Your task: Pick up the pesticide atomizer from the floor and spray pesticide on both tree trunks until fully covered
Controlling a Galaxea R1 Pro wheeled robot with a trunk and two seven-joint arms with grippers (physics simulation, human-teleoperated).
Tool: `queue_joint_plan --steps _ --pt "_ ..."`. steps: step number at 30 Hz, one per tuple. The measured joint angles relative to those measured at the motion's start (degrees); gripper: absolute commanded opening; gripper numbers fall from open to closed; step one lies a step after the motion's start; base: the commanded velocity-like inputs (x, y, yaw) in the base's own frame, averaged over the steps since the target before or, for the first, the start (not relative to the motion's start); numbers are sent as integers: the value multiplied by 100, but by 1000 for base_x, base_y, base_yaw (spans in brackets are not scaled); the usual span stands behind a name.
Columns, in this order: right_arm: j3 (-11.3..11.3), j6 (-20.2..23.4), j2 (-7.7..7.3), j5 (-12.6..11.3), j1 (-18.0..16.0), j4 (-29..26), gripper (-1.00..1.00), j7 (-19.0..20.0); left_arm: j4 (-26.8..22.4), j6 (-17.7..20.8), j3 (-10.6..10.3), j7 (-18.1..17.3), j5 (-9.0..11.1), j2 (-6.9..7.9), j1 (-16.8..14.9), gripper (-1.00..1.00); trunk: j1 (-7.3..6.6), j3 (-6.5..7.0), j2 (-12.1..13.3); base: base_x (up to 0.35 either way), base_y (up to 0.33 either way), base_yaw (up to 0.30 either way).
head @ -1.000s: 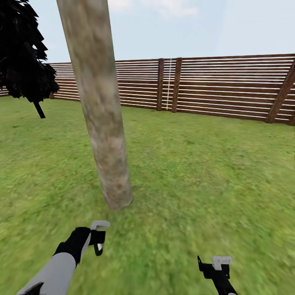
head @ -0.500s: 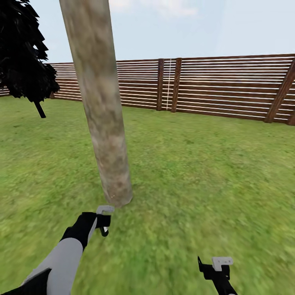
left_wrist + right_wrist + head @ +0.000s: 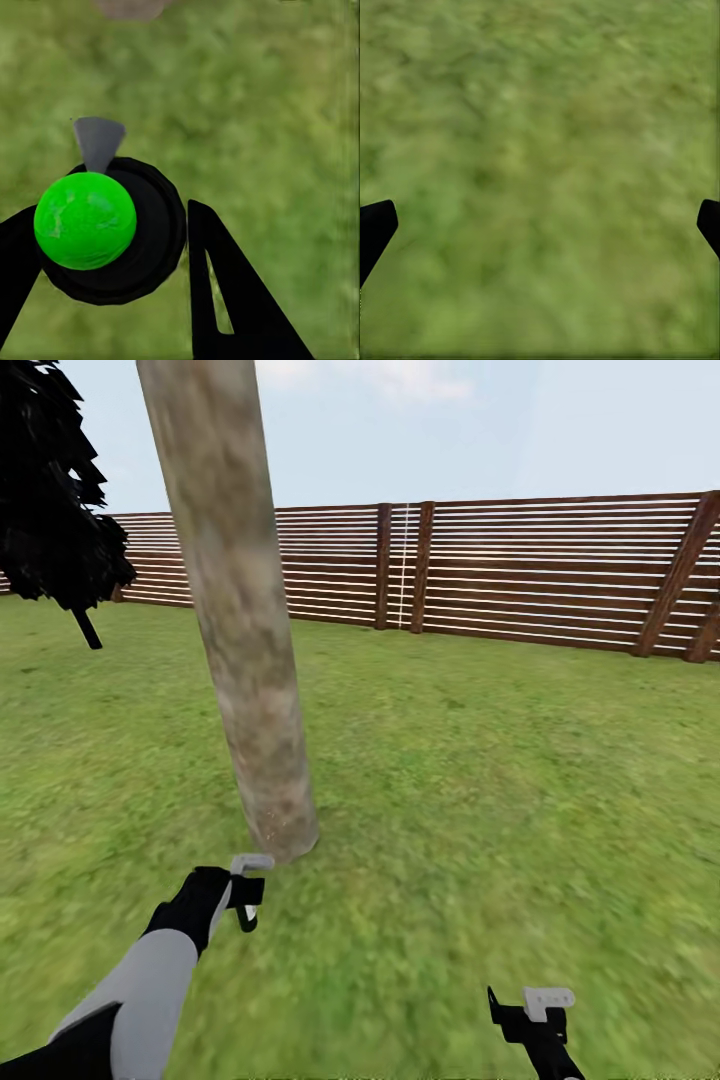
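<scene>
Left claw (image 3: 112, 240) closed on atomizer (image 3: 105, 229), nozzle near the tree trunk (image 3: 245, 650) base. Right claw (image 3: 540, 225) wide open, holding nothing, over grass (image 3: 480, 790).

The head camera looks forward and down over the lawn (image 3: 480, 780), with a thick trunk (image 3: 245, 640) close ahead at left and the fence (image 3: 520, 575) far behind. Both arms reach in from the near edge. The left wrist camera points almost straight down at grass (image 3: 270, 112), very near, a green-topped atomizer (image 3: 97, 225) between its fingers. The right wrist camera faces down at blurred grass (image 3: 540, 172). All three share the lawn.
</scene>
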Motion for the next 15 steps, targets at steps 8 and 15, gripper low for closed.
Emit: queue_joint_plan --steps 8,15 --pt "3 0 -2 0 0 0 100 0 -11 7 22 -3 -34 17 -95 -100 0 0 0 -2 0 0" --pt "7 0 -2 3 0 4 100 0 -7 18 15 -25 29 78 -129 -100 0 0 0 0 0 0"
